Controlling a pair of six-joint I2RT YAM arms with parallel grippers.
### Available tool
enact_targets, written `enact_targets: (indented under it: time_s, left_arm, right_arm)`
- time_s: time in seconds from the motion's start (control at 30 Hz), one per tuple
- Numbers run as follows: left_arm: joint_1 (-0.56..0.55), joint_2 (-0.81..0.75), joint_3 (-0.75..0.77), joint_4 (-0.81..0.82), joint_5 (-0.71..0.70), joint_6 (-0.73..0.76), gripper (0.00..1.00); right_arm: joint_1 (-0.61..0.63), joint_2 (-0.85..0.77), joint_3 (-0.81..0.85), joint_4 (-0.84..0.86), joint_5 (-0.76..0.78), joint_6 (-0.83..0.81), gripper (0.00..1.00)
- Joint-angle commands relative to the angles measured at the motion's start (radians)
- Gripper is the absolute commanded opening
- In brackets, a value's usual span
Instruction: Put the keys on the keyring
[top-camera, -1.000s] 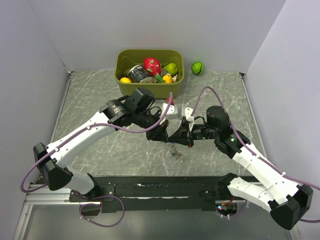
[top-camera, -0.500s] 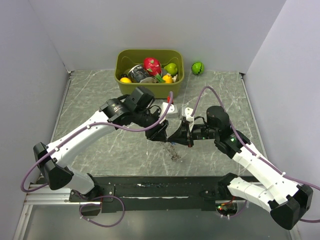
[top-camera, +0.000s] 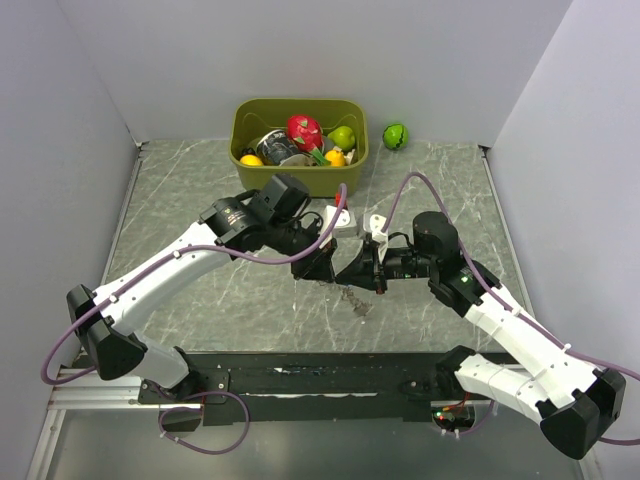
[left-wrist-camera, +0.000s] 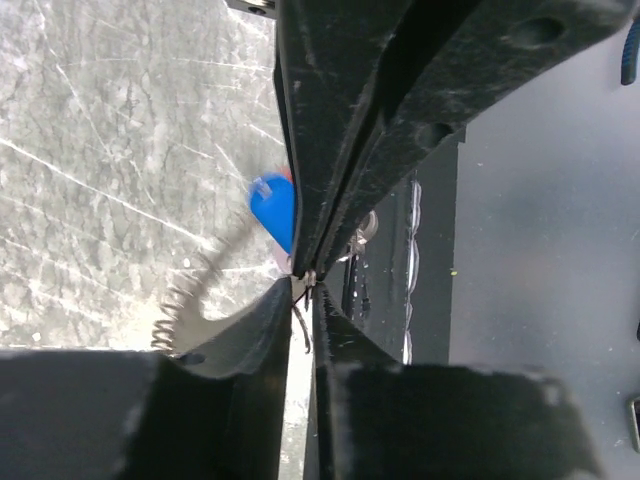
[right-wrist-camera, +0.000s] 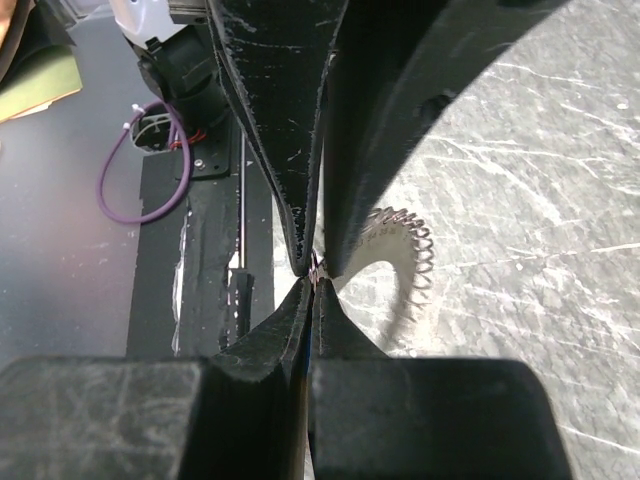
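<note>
Handoff, tip to tip
Left gripper (left-wrist-camera: 303, 290) and right gripper (right-wrist-camera: 312, 290) both pinched shut; which one carries the keyring (left-wrist-camera: 178, 305) is hidden. Any slack drops it, blue key (left-wrist-camera: 272, 210) too.

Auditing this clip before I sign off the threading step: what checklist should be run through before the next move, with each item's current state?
1. Right hand shut: ok, its fingers are pressed together.
2. Left hand gripping something: cannot tell; only a thin gap shows between its fingers.
3. Hands meeting tip to tip: ok, seen in both wrist views.
4. Keyring close to the tips: ok, its beaded rim shows just beside them.
5. Blue key threaded on the keyring: cannot tell; it is blurred next to the tips.
</note>
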Motion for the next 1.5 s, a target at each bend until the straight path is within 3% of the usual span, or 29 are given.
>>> enact_targets:
  time_s: [0.0, 0.07, 0.27, 0.53, 0.6, 0.83, 1.13, 1.47]
  left_arm:
    - [0.002, -0.024, 0.037, 0.043, 0.008, -0.005, 0.06]
    - [0.004, -0.027, 0.034, 0.051, 0.01, -0.009, 0.01]
    - [0.004, -0.062, -0.036, 0.135, -0.01, -0.047, 0.01]
    - [0.002, -0.171, -0.219, 0.424, -0.064, -0.159, 0.01]
    - [0.002, -0.211, -0.279, 0.489, -0.072, -0.191, 0.01]
    - [0.004, -0.361, -0.461, 0.759, -0.125, -0.294, 0.01]
    - [0.005, -0.508, -0.624, 1.032, -0.07, -0.355, 0.01]
    - [0.004, -0.54, -0.667, 1.115, 0.057, -0.334, 0.01]
  right_arm:
    - [0.002, -0.007, 0.046, 0.054, -0.03, -0.009, 0.0]
    - [0.002, -0.005, 0.045, 0.058, -0.029, -0.007, 0.0]
    - [0.0, -0.016, 0.039, 0.075, 0.0, 0.013, 0.02]
    - [0.0, -0.034, 0.039, 0.087, 0.04, 0.045, 0.25]
    - [0.002, -0.044, 0.04, 0.092, 0.065, 0.054, 0.39]
    - [0.002, -0.082, 0.05, 0.127, 0.148, 0.106, 0.62]
    - [-0.002, -0.079, 0.082, 0.135, 0.168, 0.12, 0.63]
    - [-0.008, -0.084, 0.128, 0.143, 0.004, 0.107, 0.6]
